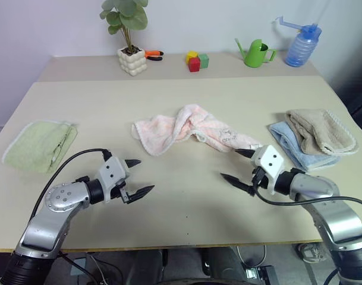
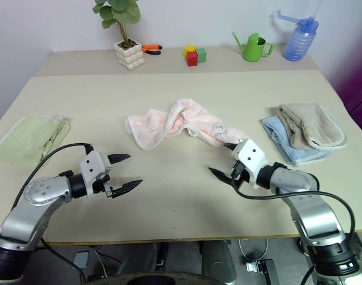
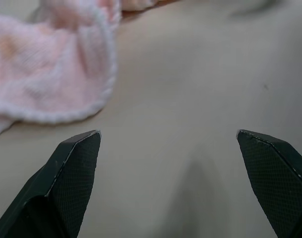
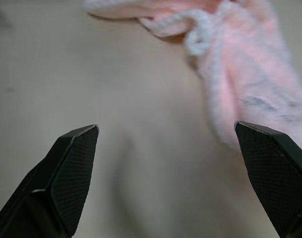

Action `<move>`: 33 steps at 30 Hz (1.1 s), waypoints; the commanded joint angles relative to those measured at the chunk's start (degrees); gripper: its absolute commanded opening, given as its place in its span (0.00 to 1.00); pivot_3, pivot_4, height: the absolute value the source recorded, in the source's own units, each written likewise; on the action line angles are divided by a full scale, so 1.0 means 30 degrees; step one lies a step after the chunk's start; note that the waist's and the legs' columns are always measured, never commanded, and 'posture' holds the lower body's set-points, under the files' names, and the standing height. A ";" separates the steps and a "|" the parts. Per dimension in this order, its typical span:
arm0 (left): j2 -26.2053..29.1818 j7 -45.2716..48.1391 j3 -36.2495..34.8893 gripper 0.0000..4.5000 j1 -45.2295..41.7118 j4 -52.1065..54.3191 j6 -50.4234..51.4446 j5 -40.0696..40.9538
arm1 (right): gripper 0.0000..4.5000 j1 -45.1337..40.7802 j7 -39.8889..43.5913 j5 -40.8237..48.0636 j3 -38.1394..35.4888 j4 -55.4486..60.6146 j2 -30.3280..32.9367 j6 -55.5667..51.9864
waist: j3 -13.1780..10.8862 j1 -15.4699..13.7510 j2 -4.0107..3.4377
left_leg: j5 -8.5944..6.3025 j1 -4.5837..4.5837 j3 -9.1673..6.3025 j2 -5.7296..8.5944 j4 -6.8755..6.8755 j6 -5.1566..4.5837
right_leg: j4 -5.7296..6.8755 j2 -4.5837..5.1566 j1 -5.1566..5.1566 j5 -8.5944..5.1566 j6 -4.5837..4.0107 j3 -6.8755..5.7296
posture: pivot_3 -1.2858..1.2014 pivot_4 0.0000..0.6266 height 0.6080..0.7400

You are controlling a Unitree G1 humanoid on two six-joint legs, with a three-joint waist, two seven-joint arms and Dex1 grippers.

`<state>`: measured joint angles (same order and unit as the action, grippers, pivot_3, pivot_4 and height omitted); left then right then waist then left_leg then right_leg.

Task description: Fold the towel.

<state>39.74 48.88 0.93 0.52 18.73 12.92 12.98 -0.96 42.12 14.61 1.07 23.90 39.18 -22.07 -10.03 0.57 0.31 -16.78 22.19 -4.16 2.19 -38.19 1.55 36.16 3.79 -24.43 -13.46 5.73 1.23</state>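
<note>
Your towel (image 1: 189,132) lies crumpled mid-counter (image 1: 186,202). Just short of it, your left tool (image 1: 138,176) and right tool (image 1: 237,165) hover with fingers spread wide, pinching nothing, each pointing inward toward the towel.

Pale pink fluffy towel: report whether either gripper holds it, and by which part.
Nothing is held. The pale pink fluffy terry-cloth towel lies crumpled on the table; the left gripper and right gripper are both open, short of it.
</note>
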 commanded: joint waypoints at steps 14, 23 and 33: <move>-0.2851 -0.2666 0.2828 1.00 -0.4666 -0.3693 -0.1242 -0.3916 | 1.00 -0.0702 -0.0675 -0.0678 0.1240 0.0678 -0.1635 0.0570 | 0.0009 0.0018 0.0013 | -0.0002 -0.0013 0.0007 0.0003 -0.0017 -0.0004 | 0.0014 -0.0015 0.0011 0.0003 0.0006 0.0001 | 0.52 0.24 0.92; -0.3382 -0.3674 0.3246 1.00 -0.7092 -0.7053 -0.2114 -0.5448 | 1.00 -0.1008 -0.1009 -0.0665 0.1168 0.0809 -0.1785 0.0290 | 0.0010 0.0006 0.0014 | -0.0001 -0.0014 0.0006 0.0005 -0.0018 -0.0004 | 0.0016 -0.0018 0.0011 0.0003 0.0006 0.0000 | 0.52 0.24 0.92; -0.4584 -0.2680 0.3522 0.83 -0.8974 -0.9993 -0.3059 -0.5117 | 1.00 -0.1153 -0.1502 -0.0848 0.1140 0.0964 -0.1948 0.0104 | 0.0014 -0.0022 0.0019 | 0.0000 -0.0016 0.0006 0.0013 -0.0025 -0.0004 | 0.0023 -0.0015 0.0014 0.0005 0.0008 -0.0002 | 0.52 0.24 0.92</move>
<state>26.13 40.98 11.53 -25.61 -10.63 4.88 -2.03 -3.55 38.08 12.01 5.29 24.81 33.70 -22.15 -9.99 0.50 0.37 -16.78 22.14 -4.14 2.23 -38.26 1.54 36.23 3.75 -24.38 -13.44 5.76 1.23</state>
